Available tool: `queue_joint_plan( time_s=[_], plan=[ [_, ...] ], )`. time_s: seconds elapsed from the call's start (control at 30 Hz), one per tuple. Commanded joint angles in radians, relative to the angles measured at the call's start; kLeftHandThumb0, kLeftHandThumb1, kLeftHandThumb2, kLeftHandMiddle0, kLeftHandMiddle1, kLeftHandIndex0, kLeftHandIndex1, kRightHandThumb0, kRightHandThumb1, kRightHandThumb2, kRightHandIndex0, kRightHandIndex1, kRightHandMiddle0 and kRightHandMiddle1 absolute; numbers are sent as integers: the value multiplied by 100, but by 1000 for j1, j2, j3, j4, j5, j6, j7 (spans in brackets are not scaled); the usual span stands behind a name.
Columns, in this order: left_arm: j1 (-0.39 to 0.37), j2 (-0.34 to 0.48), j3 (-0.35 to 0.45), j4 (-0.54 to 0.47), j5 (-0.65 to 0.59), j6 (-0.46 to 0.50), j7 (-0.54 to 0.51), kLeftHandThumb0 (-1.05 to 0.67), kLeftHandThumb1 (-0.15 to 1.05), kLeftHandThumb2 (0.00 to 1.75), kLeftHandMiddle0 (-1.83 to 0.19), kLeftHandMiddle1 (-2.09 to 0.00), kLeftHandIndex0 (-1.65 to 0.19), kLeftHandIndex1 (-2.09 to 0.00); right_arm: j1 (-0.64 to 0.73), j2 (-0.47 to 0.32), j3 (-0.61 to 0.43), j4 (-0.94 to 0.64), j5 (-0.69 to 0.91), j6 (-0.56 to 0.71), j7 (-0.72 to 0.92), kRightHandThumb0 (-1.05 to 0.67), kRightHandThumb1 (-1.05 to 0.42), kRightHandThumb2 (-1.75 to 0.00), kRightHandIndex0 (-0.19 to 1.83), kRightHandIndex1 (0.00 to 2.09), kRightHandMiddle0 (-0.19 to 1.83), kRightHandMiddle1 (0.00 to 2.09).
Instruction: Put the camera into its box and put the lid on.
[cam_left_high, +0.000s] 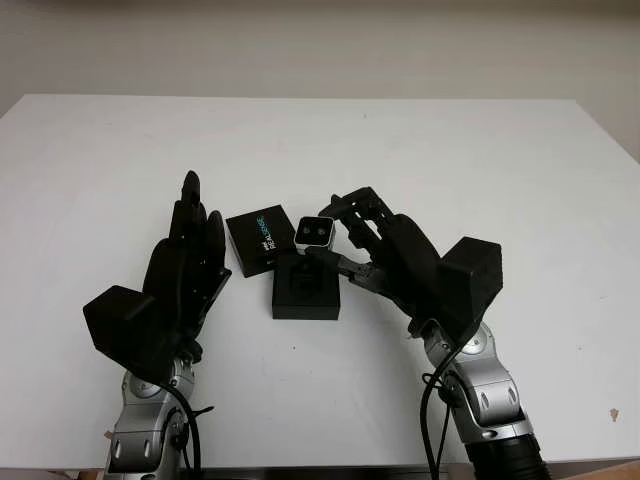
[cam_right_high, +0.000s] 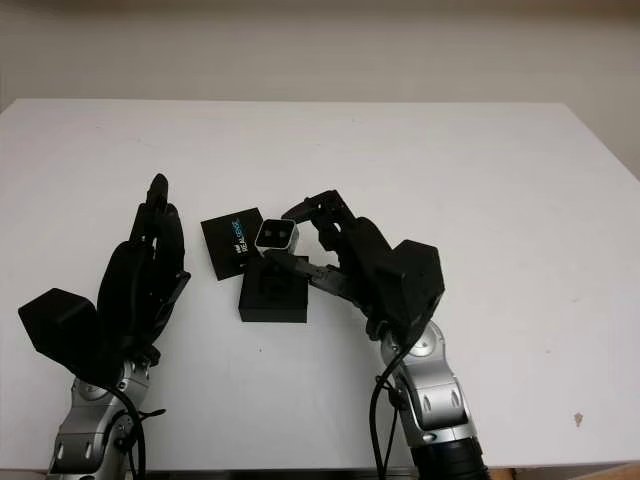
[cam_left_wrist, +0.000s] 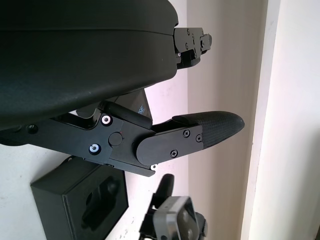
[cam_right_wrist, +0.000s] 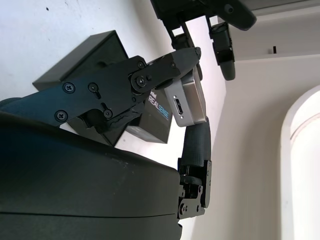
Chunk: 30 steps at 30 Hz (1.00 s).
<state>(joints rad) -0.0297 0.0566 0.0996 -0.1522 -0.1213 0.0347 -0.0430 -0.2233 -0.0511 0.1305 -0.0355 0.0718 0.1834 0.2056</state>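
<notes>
My right hand (cam_left_high: 340, 235) is shut on the small silver camera (cam_left_high: 316, 231), holding it just above the far edge of the open black box (cam_left_high: 305, 287). The camera (cam_right_wrist: 190, 100) shows its port side between my right fingers (cam_right_wrist: 165, 70). The box (cam_left_wrist: 80, 200) has a shaped foam recess and sits at the table's middle. Its black lid (cam_left_high: 259, 240) with blue and white lettering lies flat just left of the camera, touching the box's far left corner. My left hand (cam_left_high: 190, 255) is open, upright to the left of lid and box, holding nothing.
The white table (cam_left_high: 480, 170) stretches wide around the box. A pale wall runs behind its far edge. A small dark speck (cam_left_high: 613, 413) lies near the front right corner.
</notes>
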Motion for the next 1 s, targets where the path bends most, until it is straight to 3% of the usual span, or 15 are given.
queue_joint_plan(
  time_s=[0.0,0.2,0.97],
  plan=[
    [6,-6,-8,-24,5,3,4,-66,105,62,7,-5,9,-5,1,10,4,12,-7,8,-5,-42,-105,-15,5,4,2,189],
    [7,-8,-8,-23,-3,4,-1,-66,105,62,8,-5,10,-5,-16,1,16,61,-37,1,-3,-42,-105,-14,5,5,2,193],
    [7,-7,-10,-12,0,-2,-1,-66,105,62,8,-5,10,-5,-102,-30,-26,298,-43,-61,81,-38,-104,-6,10,7,14,177]
  ],
)
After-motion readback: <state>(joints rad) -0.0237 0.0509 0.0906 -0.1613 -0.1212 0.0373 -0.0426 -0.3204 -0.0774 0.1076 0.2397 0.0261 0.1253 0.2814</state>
